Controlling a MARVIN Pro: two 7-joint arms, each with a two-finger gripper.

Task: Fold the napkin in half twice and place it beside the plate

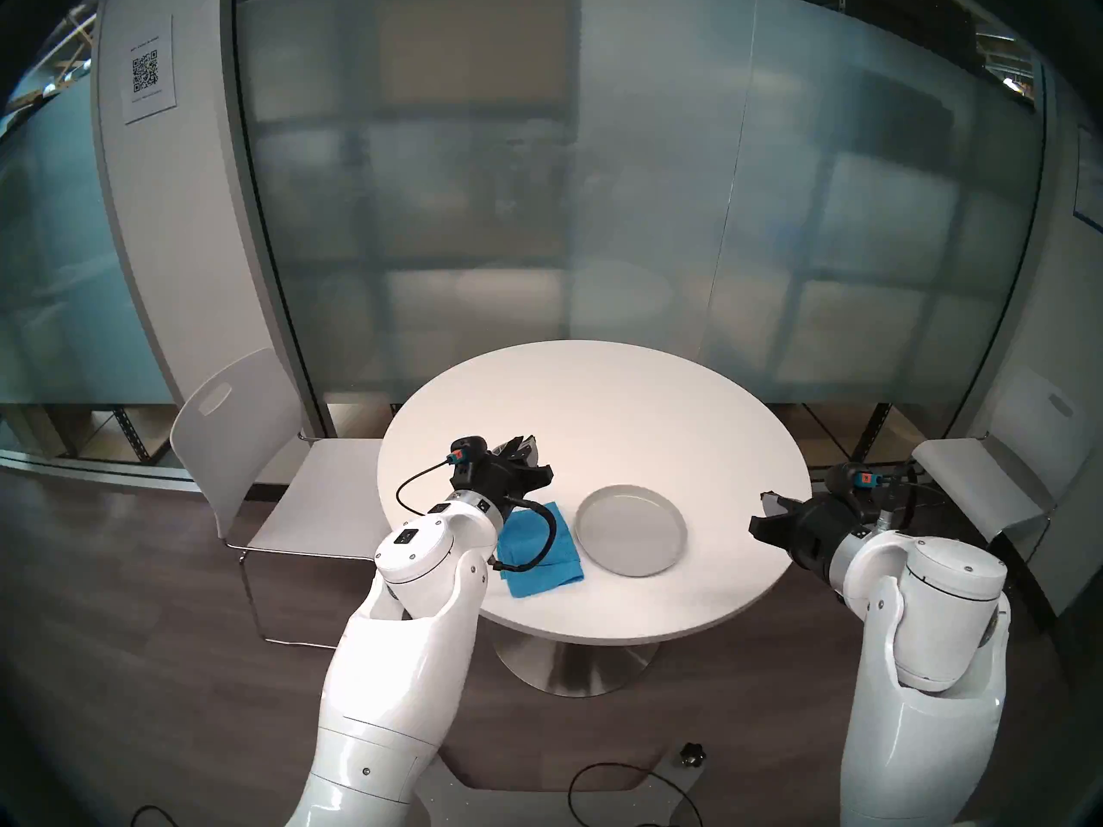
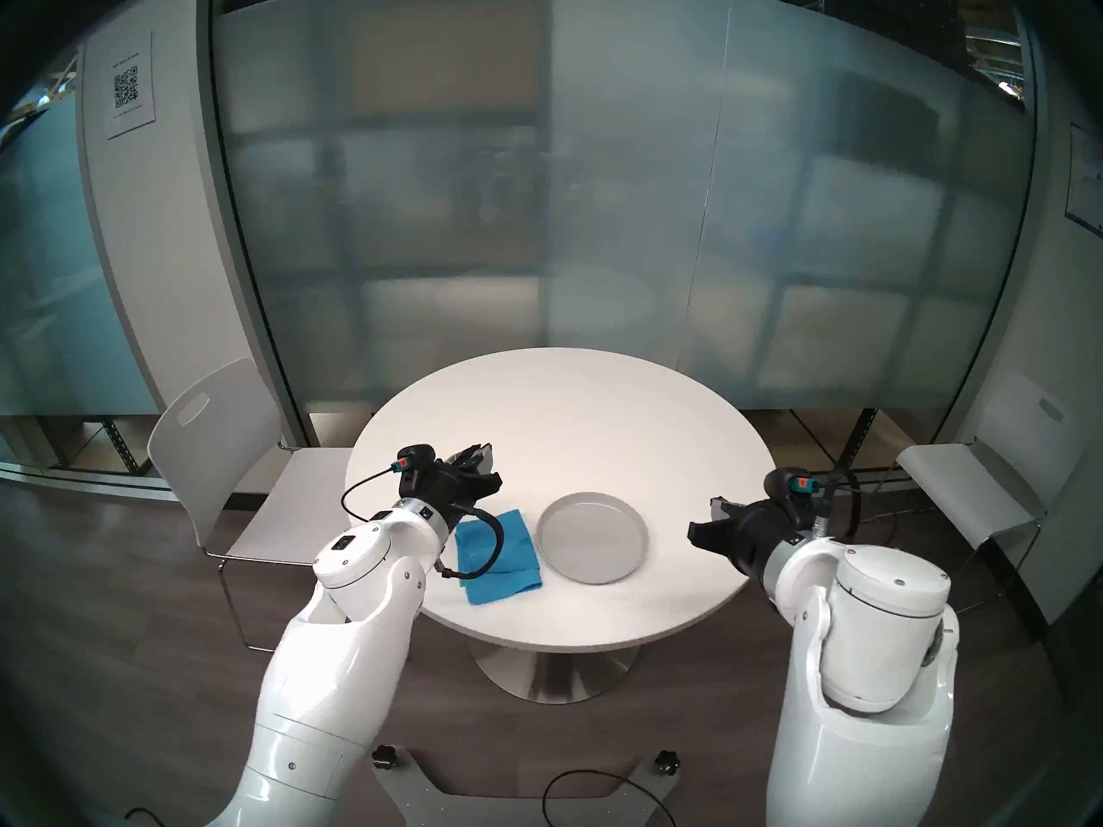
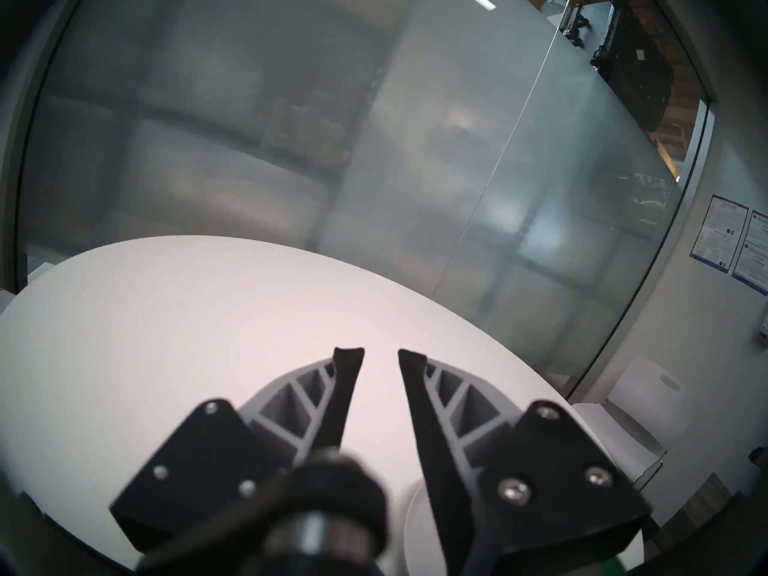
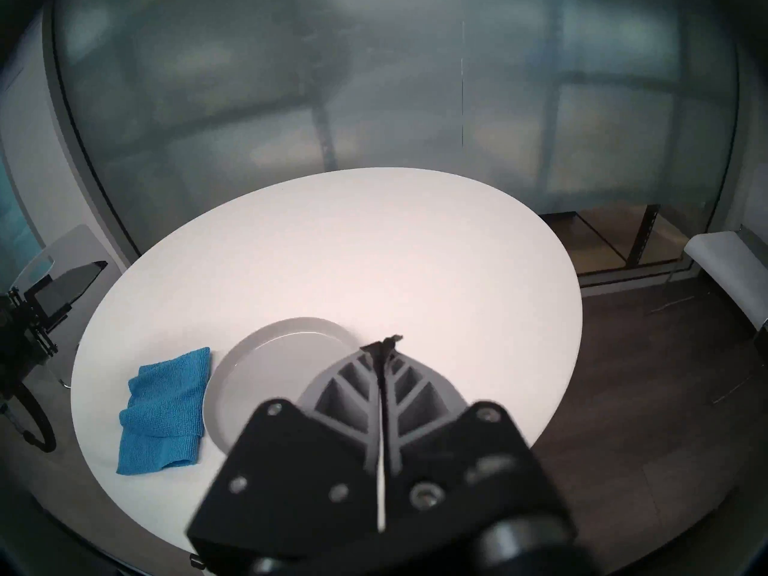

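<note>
Now | napkin (image 4: 164, 413) folded; long axis along plate (image 4: 266, 355) rim

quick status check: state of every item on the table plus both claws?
napkin: folded into a small layered rectangle, lying flat on the table, right beside the plate, nothing gripping it.
plate: upright, empty, on the table.
table: holds only the napkin and plate.
left claw: open, empty, above the table.
right claw: shut, empty, near the table's right edge.
</note>
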